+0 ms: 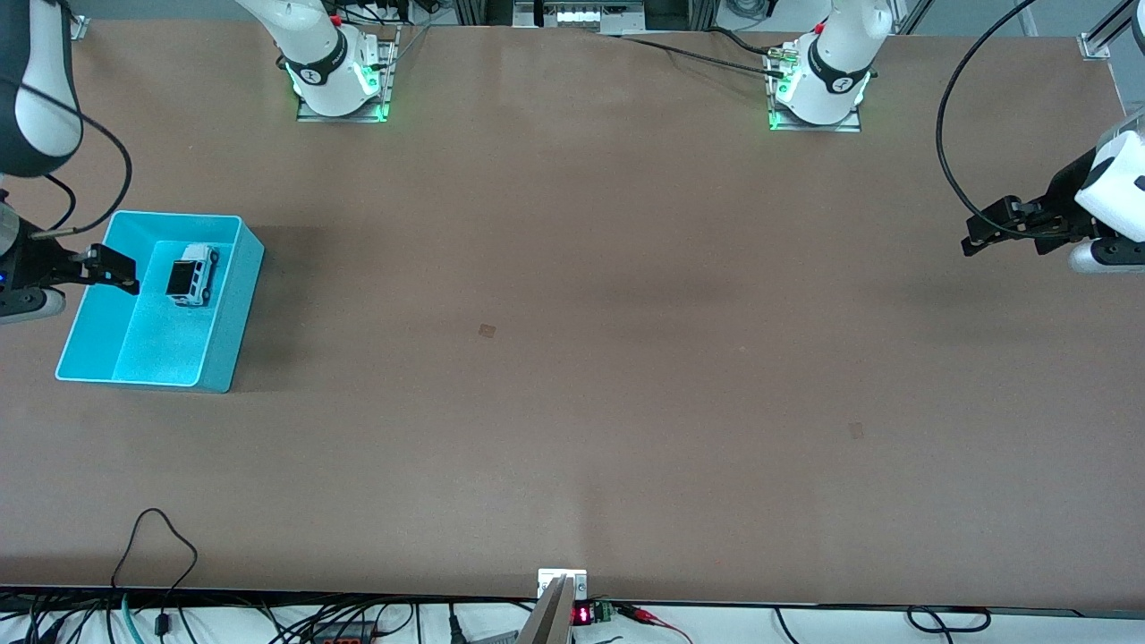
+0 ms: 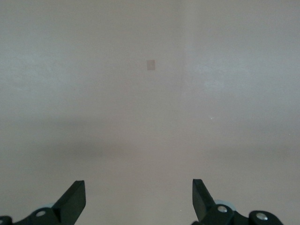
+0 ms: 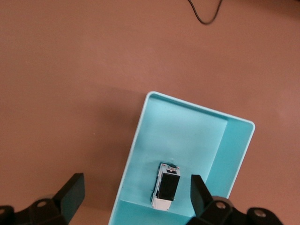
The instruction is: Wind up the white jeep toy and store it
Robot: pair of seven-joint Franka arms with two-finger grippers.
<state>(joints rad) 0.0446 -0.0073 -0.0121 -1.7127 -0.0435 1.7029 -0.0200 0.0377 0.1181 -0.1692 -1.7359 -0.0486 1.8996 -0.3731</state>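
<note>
Jeep stored — tiny white plastic jeep toy (image 1: 191,274) lies in the cyan rectangular plastic bin (image 1: 234,324).
Right gripper (image 1: 106,268) over the bin, left gripper (image 1: 1000,227) waiting well apart — both spread, empty; no writing legible.

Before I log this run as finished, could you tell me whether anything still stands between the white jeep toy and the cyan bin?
Nothing does: the white jeep toy already lies inside the cyan bin. The right gripper, open, is over the bin's edge; the left gripper, open, waits over bare table.

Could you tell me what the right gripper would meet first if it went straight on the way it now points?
Probably the cyan bin: the open right gripper looks down over its rim, the white jeep toy just inside.
</note>
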